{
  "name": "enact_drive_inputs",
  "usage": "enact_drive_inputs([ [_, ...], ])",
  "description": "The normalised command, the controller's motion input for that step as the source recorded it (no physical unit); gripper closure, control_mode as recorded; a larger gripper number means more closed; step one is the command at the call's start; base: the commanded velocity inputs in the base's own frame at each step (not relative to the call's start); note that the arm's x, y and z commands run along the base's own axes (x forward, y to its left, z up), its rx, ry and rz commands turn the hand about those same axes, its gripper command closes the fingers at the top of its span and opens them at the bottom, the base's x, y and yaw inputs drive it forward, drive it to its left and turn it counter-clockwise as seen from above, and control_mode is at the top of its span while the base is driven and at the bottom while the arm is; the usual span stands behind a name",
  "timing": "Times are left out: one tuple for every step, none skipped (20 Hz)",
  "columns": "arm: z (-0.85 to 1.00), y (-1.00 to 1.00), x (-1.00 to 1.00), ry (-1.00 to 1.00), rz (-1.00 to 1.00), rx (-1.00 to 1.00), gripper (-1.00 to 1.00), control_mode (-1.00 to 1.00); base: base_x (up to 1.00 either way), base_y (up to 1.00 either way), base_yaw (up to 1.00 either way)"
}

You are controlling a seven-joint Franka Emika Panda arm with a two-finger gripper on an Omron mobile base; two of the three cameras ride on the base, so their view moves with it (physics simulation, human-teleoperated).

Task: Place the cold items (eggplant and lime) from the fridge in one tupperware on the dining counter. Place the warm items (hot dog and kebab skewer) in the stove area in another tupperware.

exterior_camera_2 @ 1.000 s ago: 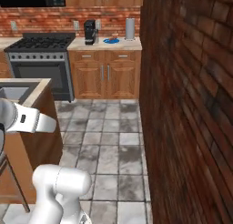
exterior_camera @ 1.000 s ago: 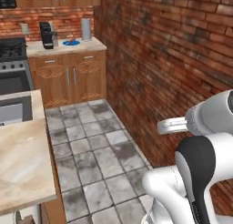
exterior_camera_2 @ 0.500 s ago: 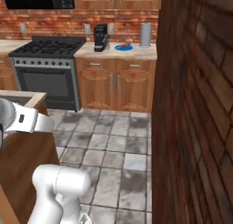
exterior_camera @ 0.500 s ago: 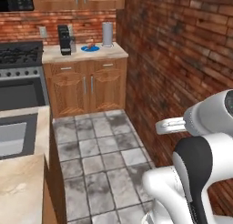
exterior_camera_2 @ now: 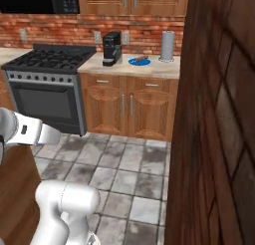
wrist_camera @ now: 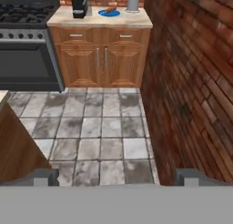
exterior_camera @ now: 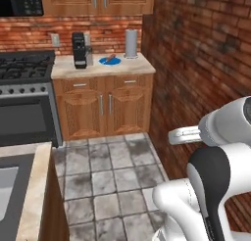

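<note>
A reddish-brown hot dog (exterior_camera: 111, 58) (exterior_camera_2: 141, 58) (wrist_camera: 109, 10) lies on a blue plate (exterior_camera: 104, 61) on the far counter (exterior_camera: 132, 67), right of the stove (exterior_camera: 24, 68). My gripper (wrist_camera: 118, 178) is open, with its two fingertips (wrist_camera: 45, 176) far apart and nothing between them. It hangs over the tiled floor, well short of that counter. The arm's white body stands at the lower right of the left base view. The eggplant, lime, kebab skewer, tupperware and fridge are out of view.
A black coffee machine (exterior_camera: 78, 50) and a grey canister (exterior_camera: 131, 43) flank the plate. A brick wall (exterior_camera: 206, 63) runs along the right. An island counter with a sink (exterior_camera: 34, 186) sits at the lower left. Tiled floor (exterior_camera: 112, 166) lies between.
The whole picture has shifted because the base has moved: stove and far counter now look nearer and more central. The arm keeps its pose and the gripper stays open.
</note>
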Motion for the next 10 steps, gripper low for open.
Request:
enact_drive_inputs([
  [0.00, 0.00, 0.00, 0.00, 0.00, 0.00, -1.00, 1.00, 1.00, -0.29, 0.13],
  [0.00, 0.00, 0.00, 0.00, 0.00, 0.00, -1.00, 1.00, 1.00, -0.31, 0.12],
  [0.00, 0.00, 0.00, 0.00, 0.00, 0.00, -1.00, 1.00, 1.00, -0.28, 0.11],
  [0.00, 0.00, 0.00, 0.00, 0.00, 0.00, -1.00, 1.00, 1.00, -0.25, 0.09],
  [0.00, 0.00, 0.00, 0.00, 0.00, 0.00, -1.00, 1.00, 1.00, -0.22, 0.09],
  [0.00, 0.00, 0.00, 0.00, 0.00, 0.00, -1.00, 1.00, 1.00, -0.20, 0.07],
  [0.00, 0.00, 0.00, 0.00, 0.00, 0.00, -1.00, 1.00, 1.00, -0.18, 0.05],
  [0.00, 0.00, 0.00, 0.00, 0.00, 0.00, -1.00, 1.00, 1.00, -0.13, 0.02],
  [0.00, 0.00, 0.00, 0.00, 0.00, 0.00, -1.00, 1.00, 1.00, -0.10, 0.01],
  [0.00, 0.00, 0.00, 0.00, 0.00, 0.00, -1.00, 1.00, 1.00, -0.05, 0.00],
])
